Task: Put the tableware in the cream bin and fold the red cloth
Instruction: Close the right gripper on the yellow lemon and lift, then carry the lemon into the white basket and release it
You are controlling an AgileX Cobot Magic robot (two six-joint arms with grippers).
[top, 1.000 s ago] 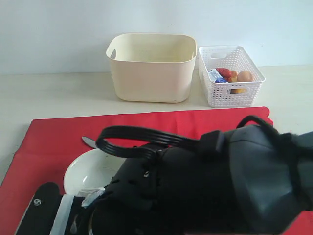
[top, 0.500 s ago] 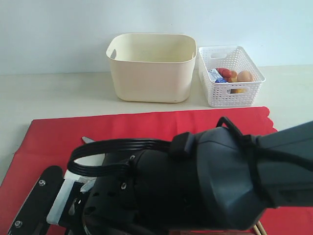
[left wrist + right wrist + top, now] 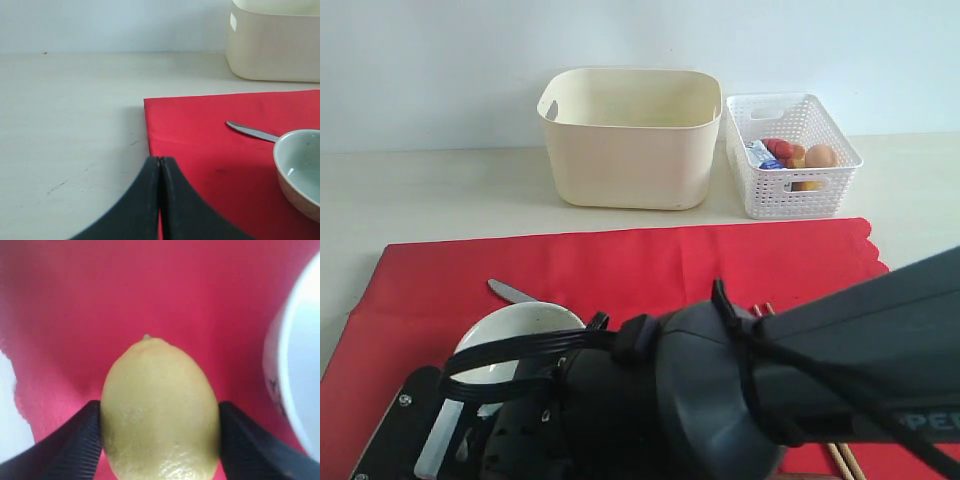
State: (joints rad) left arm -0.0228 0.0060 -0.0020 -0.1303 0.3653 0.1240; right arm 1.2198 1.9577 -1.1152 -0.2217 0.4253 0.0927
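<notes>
While the right fingers (image 3: 82, 440) press on both sides of the lemon (image 3: 160, 410), pinching it, the red cloth (image 3: 150, 285) spreads behind it and the pale bowl (image 3: 300, 365) sits close beside. The left fingers (image 3: 142, 200) are pressed together, empty, over the cloth's edge where bare table (image 3: 70, 125) begins. In the exterior view the bowl sits lower left with the metal knife (image 3: 512, 292) just above it, the cream bin (image 3: 630, 140) stands upper centre on the table beyond the cloth, and the white lattice basket (image 3: 790, 160) stands just right of it
</notes>
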